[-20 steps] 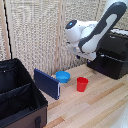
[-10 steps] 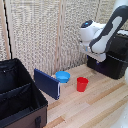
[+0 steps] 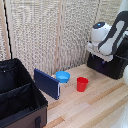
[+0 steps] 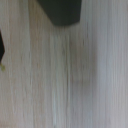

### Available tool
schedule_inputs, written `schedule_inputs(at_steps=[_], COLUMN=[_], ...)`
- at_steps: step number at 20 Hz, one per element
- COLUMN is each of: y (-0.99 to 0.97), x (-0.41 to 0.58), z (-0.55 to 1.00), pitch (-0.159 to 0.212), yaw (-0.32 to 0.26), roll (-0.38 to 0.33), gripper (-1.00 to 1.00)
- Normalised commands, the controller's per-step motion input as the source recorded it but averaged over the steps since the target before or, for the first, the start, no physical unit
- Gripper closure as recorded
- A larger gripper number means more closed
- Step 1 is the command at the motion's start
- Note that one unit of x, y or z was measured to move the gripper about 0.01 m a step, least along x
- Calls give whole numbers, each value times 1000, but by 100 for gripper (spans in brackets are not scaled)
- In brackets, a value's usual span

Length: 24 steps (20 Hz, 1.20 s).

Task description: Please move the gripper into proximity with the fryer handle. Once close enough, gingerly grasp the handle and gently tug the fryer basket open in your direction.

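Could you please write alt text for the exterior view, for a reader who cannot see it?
A white robot arm leans over a black air fryer at the exterior view's right, on a light wooden table. Near the middle are a red cup, a blue bowl and a dark blue panel; an open black case fills the left corner.

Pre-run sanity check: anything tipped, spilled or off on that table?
Nothing spilled or damaged that I can see. The red cup stands upright, the blue bowl sits flat beside it. The blue board stands on edge, leaning near the open black case. The fryer looks shut. The pincer is visible by the fryer.
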Motion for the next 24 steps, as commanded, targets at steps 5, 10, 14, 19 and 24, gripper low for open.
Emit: schedule_inputs(at_steps=[5, 10, 14, 19, 24], y=[-535, -154, 41, 33, 259], x=[147, 429, 105, 141, 73], z=[-39, 1, 0, 0, 149], pitch=[48, 73, 23, 5, 49], yaw=[218, 135, -9, 14, 27], roll=[0, 7, -3, -1, 27], gripper=[-100, 100, 100, 100, 100])
